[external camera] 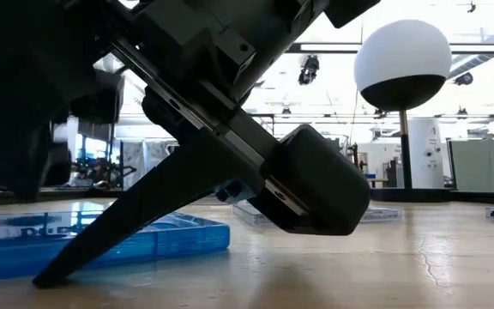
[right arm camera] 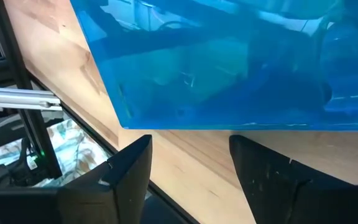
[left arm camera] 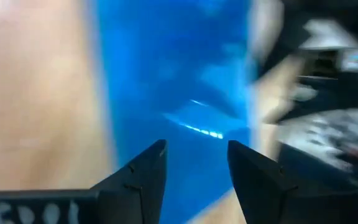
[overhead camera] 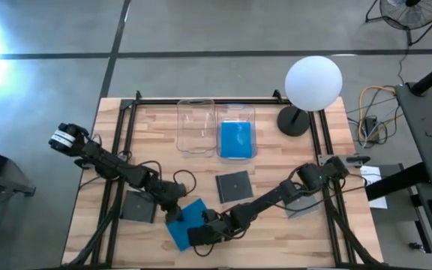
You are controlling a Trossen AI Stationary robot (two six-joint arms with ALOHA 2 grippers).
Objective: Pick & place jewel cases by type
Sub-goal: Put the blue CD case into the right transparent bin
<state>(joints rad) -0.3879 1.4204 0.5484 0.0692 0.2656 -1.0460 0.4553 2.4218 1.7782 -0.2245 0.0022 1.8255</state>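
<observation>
A bright blue jewel case lies flat on the wooden table near its front edge; it also shows in the low view. My left gripper is open at the case's left corner, its fingers over the blue surface. My right gripper is open at the case's near edge, fingers slanting down from the right. Dark jewel cases lie at the left, in the middle and at the right. Another blue case lies in a clear bin. My left gripper stands open over the blue case's left part; I cannot tell whether a finger touches it. My right gripper has one fingertip down at the table top in front of the case's near edge; I cannot tell whether it touches the case.
Two clear bins stand at the far middle, the left one empty. A lamp with a white globe stands at the far right. A black frame runs along the table's sides. Both arms crowd the front middle.
</observation>
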